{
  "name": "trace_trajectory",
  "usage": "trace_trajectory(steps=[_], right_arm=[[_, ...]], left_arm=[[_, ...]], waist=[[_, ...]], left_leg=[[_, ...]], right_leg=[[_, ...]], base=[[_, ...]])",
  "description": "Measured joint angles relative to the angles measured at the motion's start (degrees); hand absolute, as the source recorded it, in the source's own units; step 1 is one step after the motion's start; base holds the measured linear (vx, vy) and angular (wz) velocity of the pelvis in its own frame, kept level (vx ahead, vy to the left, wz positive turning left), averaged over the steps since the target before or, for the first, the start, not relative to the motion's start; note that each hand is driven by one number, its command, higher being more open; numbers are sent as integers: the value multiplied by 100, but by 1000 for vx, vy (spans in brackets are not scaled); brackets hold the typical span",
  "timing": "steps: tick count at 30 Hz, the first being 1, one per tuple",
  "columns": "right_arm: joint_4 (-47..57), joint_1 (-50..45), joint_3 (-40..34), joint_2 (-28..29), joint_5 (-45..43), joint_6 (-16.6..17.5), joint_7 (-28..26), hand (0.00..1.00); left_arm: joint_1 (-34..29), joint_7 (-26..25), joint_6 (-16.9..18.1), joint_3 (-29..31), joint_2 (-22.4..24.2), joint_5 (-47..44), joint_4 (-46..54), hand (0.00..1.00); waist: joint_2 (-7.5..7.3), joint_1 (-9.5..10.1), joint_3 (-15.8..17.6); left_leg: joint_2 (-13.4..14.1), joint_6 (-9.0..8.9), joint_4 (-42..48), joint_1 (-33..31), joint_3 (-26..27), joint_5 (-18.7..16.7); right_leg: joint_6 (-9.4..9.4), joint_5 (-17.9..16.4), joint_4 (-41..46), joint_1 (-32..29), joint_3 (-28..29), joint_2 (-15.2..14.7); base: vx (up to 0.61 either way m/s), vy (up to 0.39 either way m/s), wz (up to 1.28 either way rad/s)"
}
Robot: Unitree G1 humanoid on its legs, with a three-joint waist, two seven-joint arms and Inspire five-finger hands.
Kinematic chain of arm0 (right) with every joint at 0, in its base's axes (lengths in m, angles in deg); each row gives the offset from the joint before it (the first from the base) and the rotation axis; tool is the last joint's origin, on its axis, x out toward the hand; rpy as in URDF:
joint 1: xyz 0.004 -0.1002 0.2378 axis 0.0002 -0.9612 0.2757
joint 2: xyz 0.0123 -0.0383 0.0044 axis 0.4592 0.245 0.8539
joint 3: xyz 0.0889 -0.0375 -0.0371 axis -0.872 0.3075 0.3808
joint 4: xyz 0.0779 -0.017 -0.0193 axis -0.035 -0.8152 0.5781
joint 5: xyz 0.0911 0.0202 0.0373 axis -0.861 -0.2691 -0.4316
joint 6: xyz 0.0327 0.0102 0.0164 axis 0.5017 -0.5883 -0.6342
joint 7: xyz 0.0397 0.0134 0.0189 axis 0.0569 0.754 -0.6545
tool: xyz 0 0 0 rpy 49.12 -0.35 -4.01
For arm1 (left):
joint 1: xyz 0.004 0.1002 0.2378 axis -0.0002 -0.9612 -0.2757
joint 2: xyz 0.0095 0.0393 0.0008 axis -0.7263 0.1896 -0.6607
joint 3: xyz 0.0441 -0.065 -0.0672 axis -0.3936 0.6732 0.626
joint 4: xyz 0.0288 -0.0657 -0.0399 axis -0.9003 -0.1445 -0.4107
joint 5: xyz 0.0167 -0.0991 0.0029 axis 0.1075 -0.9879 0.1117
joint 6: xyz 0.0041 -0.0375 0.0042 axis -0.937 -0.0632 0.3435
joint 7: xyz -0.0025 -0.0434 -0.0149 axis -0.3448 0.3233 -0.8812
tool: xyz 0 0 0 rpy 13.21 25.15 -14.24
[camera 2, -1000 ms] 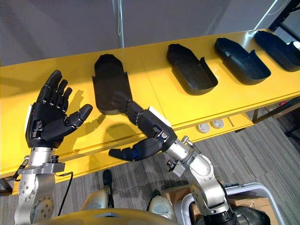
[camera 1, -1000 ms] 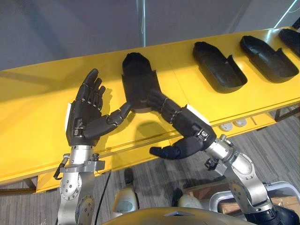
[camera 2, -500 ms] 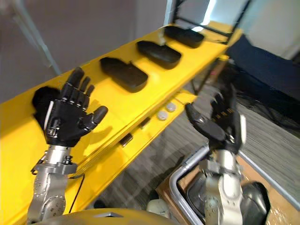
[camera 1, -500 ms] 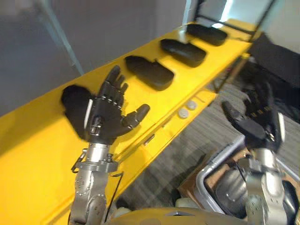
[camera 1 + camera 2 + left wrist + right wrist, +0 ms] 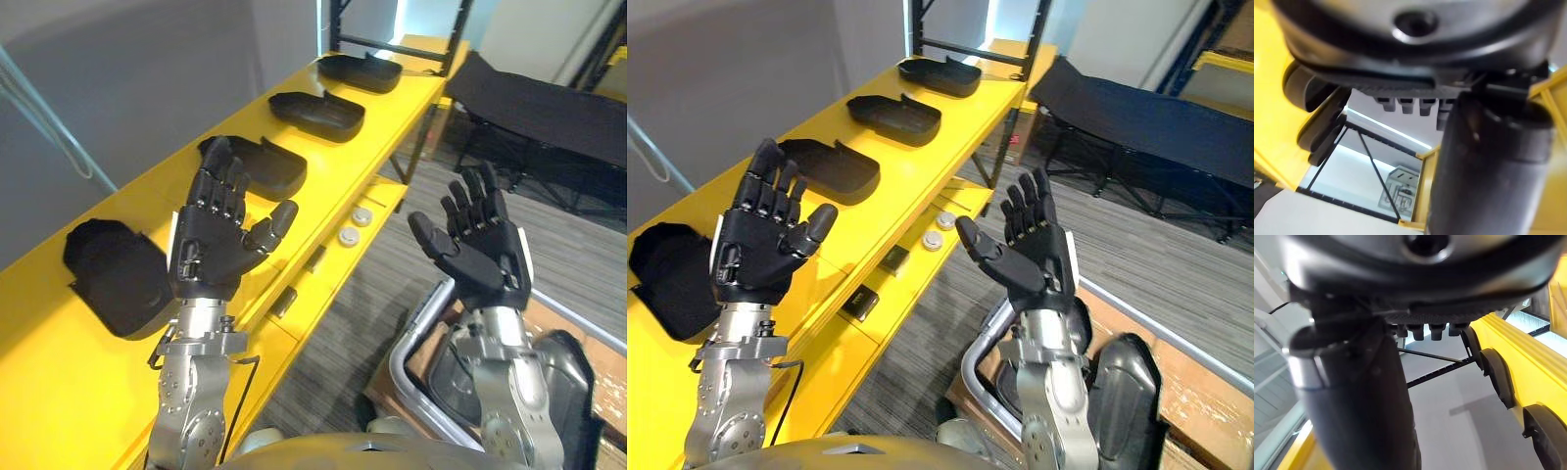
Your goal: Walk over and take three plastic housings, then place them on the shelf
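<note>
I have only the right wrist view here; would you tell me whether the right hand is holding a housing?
Observer: No. The right hand is open and empty, raised over the floor, off the yellow bench.
Operator: And the left hand?
Observer: The left hand is open and empty too, raised above the bench.
Operator: How many housings are on the bench?
Observer: Four, in a row: the nearest housing, second housing, third housing and farthest housing.
</note>
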Motion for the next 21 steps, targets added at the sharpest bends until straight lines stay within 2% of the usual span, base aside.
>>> trace_trajectory(steps=[3,4,5,8,10,12,13,14,15,16,17,18,19,20,21], right_arm=[[-44,-52,76,51,9,-1,219,100],[-133,-72,46,107,-184,0,260,100],[-139,-125,32,159,-300,0,285,100],[-140,-525,-90,478,-548,4,350,100],[-139,-766,-161,622,-600,71,316,100],[-140,-1018,-142,671,-751,168,93,100],[-138,-1011,-133,668,-816,171,-27,100],[-138,-937,-77,645,-990,192,-328,100],[-137,-817,38,553,-1068,260,-566,100],[-137,-739,113,498,-1077,301,-636,100],[-139,-566,224,394,-1223,336,-719,100],[-154,-416,252,364,-1430,389,-747,100],[-189,-341,250,367,-1503,416,-754,100],[-361,-117,236,368,-1515,486,-771,100],[-596,5,199,388,-1486,536,-785,100]], left_arm=[[83,4,130,-6,-1,-6,1,100],[259,28,133,-21,-1,-38,1,100],[317,67,134,-38,-1,-56,1,100],[527,281,202,-160,6,-114,2,100],[607,357,238,-276,11,-197,1,100],[565,314,329,-358,37,-2,-3,100],[548,273,333,-354,86,41,-3,100],[520,188,356,-273,146,168,-10,100],[507,131,361,-124,194,217,-25,100],[519,128,361,-56,197,218,-35,100],[529,144,362,103,196,199,-49,100],[524,196,364,265,215,162,-53,100],[500,254,373,393,241,97,-54,100],[422,342,381,677,279,-115,-57,100],[323,431,381,920,308,-375,-77,100]], waist=[[-3,64,157],[-10,71,310],[-3,74,322],[40,70,573],[14,55,749],[-119,-2,917],[-125,-21,928],[-100,-1,951],[-172,36,912],[-170,63,914],[-168,96,912],[-203,123,893],[-229,149,877],[-234,179,870],[-232,202,848]], left_leg=[[-23,67,356,-191,-92,-165],[-35,106,588,-259,-127,-283],[-36,126,709,-336,-139,-337],[-80,227,1207,-430,-182,-562],[-112,276,1385,-409,-109,-685],[-60,455,1524,-390,214,-788],[1,537,1456,-414,360,-756],[80,612,1298,-399,591,-611],[134,591,1057,-322,775,-403],[155,542,920,-289,839,-267],[213,514,677,-244,915,-56],[240,448,435,-222,960,164],[258,397,312,-204,1014,266],[410,281,130,-163,1127,442],[615,117,4,-136,1225,602]], right_leg=[[24,-52,105,-14,-93,-39],[47,-161,308,-59,-110,-37],[59,-208,413,-129,-118,-33],[109,-301,776,-229,18,-5],[189,-253,821,-240,182,-6],[279,-206,668,-287,282,-96],[243,-216,679,-296,186,-156],[79,-340,1205,-574,-135,-215],[5,-414,1984,-781,-423,-234],[-38,-477,2365,-822,-510,-262],[-84,-696,3112,-823,-619,-355],[-177,-830,3807,-793,-737,-604],[-220,-855,4057,-775,-797,-786],[-309,-895,4265,-662,-904,-1164],[-350,-892,4094,-515,-1012,-1549]], base=[[13,93,13],[-49,88,7],[-66,109,3],[-65,119,-22],[-162,176,-53],[-237,137,-63],[-185,82,-74],[-178,76,-84],[-146,66,-81],[-125,-17,-64],[-110,-116,-35],[-106,-172,-33],[-112,-261,-41],[-110,-335,-66],[-108,-370,-73]])
